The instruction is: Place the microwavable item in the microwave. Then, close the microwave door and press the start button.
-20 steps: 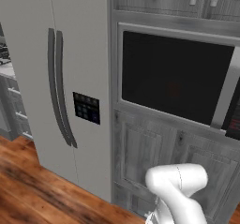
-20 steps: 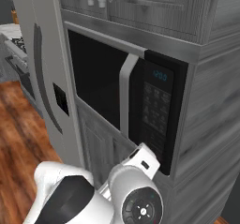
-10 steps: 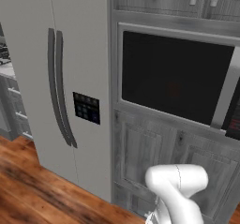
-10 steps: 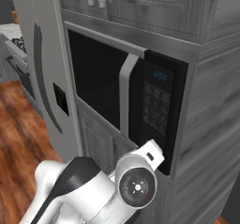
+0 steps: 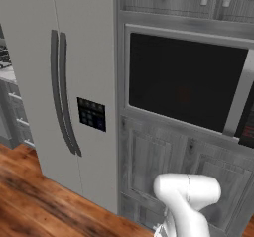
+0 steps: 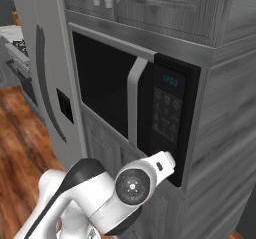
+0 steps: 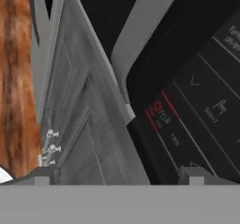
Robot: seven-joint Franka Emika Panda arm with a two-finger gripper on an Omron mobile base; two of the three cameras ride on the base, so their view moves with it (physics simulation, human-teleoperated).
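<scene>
The microwave (image 5: 188,89) is built into grey cabinets. The microwave door (image 6: 105,93) is shut, and its silver bar handle (image 6: 134,103) stands upright beside the dark control strip (image 6: 167,118). The microwavable item is out of view; nothing shows through the black glass. My gripper (image 7: 119,177) is open and empty, its fingertips (image 7: 44,175) spread wide, close to the lower end of the control strip (image 7: 197,106). A button with red markings (image 7: 158,113) lies just ahead; I cannot tell which one is the start button. The white hand (image 6: 162,163) points at the strip's bottom corner.
A tall grey fridge (image 5: 30,82) stands left of the microwave. Grey cabinet doors (image 5: 163,156) sit below it and upper cabinets (image 6: 150,8) above. The floor (image 5: 30,206) is wood. A counter (image 6: 10,43) lies far left.
The arm's elbow and wrist have risen and the hand has edged closer to the bottom of the control strip. The jaws stay open. The door stays shut.
</scene>
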